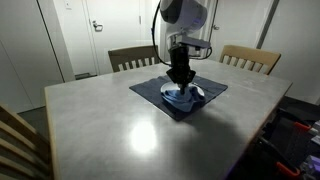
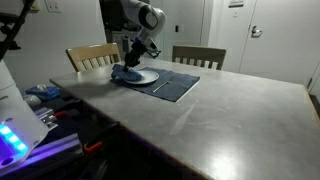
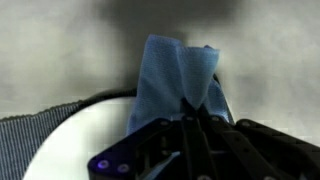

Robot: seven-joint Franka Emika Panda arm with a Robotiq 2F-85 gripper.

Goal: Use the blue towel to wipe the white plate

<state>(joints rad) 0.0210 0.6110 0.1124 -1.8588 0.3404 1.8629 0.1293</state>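
Blue towel (image 3: 175,75) pinched in hand (image 3: 190,118), arm bent fwd, wrist tilted down over white plate (image 3: 80,140)

blue towel (image 3: 180,80): soft cloth | white plate (image 3: 85,140): glossy | navy mat (image 3: 35,125): ribbed fabric | table (image 1: 120,125): smooth, sheen

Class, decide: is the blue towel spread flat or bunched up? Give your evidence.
Bunched. In the wrist view the blue towel shows long creased folds, pinched in the shut gripper over the white plate.
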